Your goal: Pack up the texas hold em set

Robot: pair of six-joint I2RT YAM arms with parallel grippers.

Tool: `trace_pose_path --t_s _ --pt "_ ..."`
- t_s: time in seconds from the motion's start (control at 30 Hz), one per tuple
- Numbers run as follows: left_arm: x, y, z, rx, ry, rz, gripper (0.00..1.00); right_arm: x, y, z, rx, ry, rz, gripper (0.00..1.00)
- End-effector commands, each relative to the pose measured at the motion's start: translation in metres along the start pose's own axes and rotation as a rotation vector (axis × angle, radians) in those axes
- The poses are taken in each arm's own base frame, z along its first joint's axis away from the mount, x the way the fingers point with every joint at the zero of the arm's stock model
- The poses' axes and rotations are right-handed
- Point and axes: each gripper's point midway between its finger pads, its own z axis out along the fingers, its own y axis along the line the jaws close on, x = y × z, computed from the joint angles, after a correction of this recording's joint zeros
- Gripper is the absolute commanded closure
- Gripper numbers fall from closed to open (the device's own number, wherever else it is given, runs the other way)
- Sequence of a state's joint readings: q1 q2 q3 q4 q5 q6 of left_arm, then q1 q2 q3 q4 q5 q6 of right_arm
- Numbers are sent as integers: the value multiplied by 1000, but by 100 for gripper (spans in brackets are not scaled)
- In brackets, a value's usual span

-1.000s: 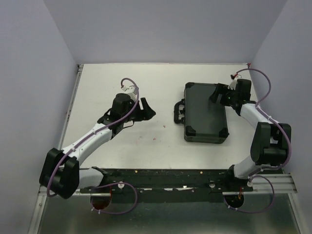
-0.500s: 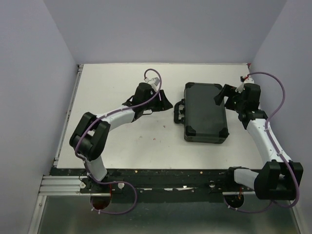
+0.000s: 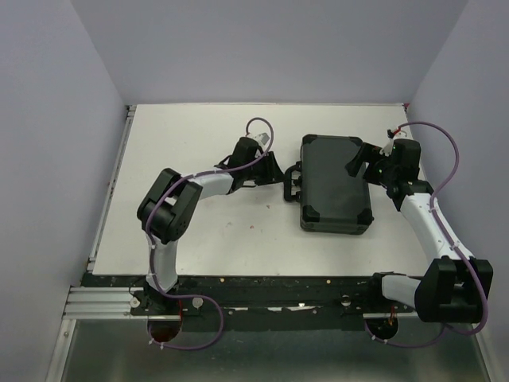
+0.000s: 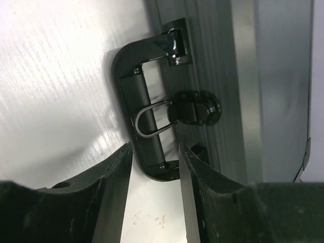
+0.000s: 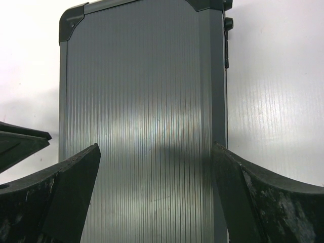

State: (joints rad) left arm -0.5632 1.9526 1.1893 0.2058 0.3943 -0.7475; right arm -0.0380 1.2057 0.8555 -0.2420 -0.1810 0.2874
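Note:
The texas hold em set is a black ribbed case (image 3: 334,187), lid closed and lying flat right of the table's middle, so its contents are hidden. Its carry handle (image 3: 293,185) sticks out on the left side. My left gripper (image 3: 280,177) reaches in from the left. In the left wrist view the near end of the handle (image 4: 144,116) sits between my fingertips (image 4: 130,152), and the left gripper (image 4: 155,152) is still closing on it. A latch (image 4: 195,109) lies just behind. My right gripper (image 3: 362,163) hovers open over the lid's right far part, the ribbed lid (image 5: 142,101) filling the gap of that gripper (image 5: 155,149).
The white tabletop (image 3: 183,135) stretches left of and behind the case. Purple-grey walls enclose the table on the left, the back and the right. A black rail (image 3: 262,286) with both arm bases runs along the near edge.
My left arm has swung right from mid-table to the case's handle, and its jaws are closing round it. The right gripper has shifted slightly over the lid and stays open.

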Motion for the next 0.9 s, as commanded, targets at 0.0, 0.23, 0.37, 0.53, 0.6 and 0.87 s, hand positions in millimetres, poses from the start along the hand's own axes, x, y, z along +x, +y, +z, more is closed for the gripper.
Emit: trace_pose_path --t_s 0.0,0.23,0.37,0.53,0.6,0.87 --pt "4 -5 12 49 29 -34 51 5 7 -3 -28 17 2 4" --pt "4 -5 22 67 36 -49 54 4 8 -3 -34 13 -3 4" --pt "2 -8 26 70 47 -52 54 5 9 -3 -39 17 -2 5" --pt "3 -7 27 52 66 -64 54 4 9 -5 -36 12 -7 5" --pt "6 -7 27 43 77 -71 54 3 9 -7 -34 8 -9 5" --pt "16 -8 25 16 96 -185 47 5 10 -6 -40 12 -7 5"
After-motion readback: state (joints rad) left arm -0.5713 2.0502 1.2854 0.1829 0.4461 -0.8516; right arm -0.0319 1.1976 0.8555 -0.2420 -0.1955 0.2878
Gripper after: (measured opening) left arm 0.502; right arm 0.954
